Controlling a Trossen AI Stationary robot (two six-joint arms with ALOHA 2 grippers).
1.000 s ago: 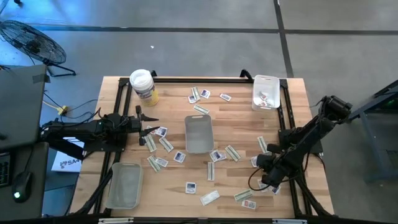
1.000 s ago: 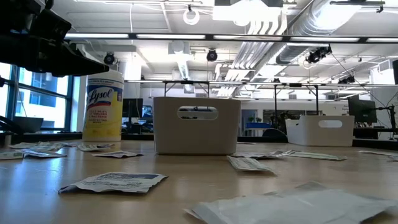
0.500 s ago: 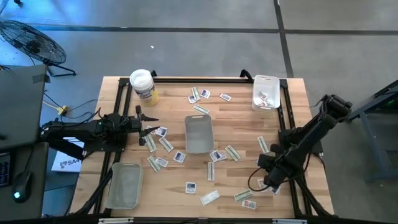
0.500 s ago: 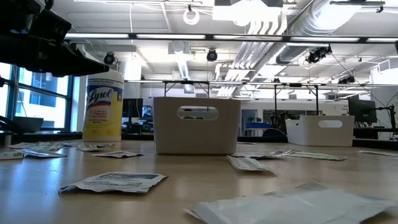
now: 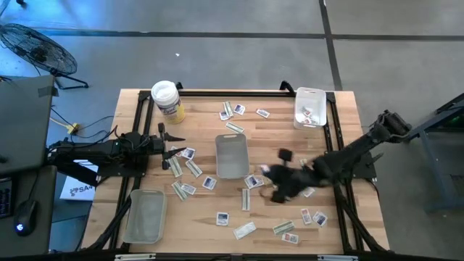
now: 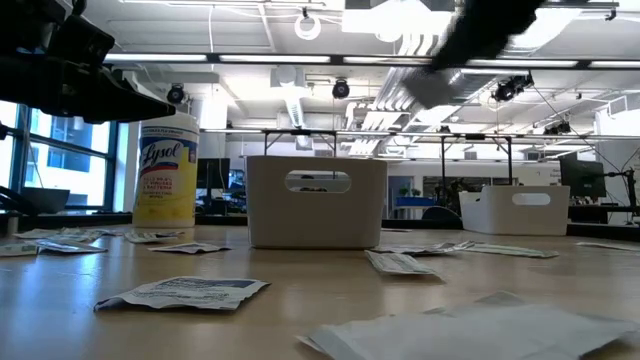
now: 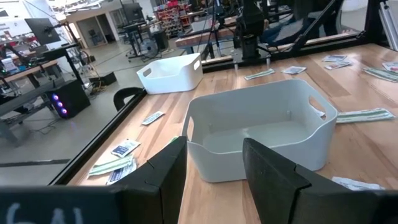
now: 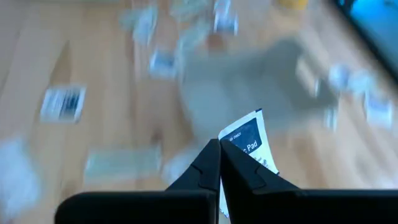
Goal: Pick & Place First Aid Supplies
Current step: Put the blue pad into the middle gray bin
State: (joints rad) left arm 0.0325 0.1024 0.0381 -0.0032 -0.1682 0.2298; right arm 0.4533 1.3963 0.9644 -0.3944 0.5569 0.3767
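Observation:
Many small first aid packets [image 5: 192, 168] lie flat and scattered over the wooden table. My right gripper [image 5: 272, 179] hangs blurred above the table, right of the centre white tray [image 5: 232, 154], and is shut on a white packet with blue print [image 8: 249, 142]. In the low view its arm is a dark blur at the top [image 6: 490, 30]. My left gripper [image 5: 177, 152] waits open at the table's left side, pointing level at the centre tray [image 7: 261, 130], with nothing between its fingers. My right gripper pinches the white, blue-printed packet by one edge [image 8: 229, 144] between its two shut fingertips. The rest of the packet sticks out beyond and beside the fingers. The fingers slant downward from the table's right side, and the packet is lifted clear of the table.
A second white tray [image 5: 310, 107] with a few packets stands at the far right, and a clear tray [image 5: 145, 215] at the near left. A yellow-labelled tub [image 5: 167, 98] stands at the far left. Black frame rails [image 5: 330, 138] run along the table's sides.
My right gripper has risen from the packets near the table's near right corner. It has swung fast toward the table's left and far side, up to the centre tray, tipping from pointing down to a slant. The packet has come up with it.

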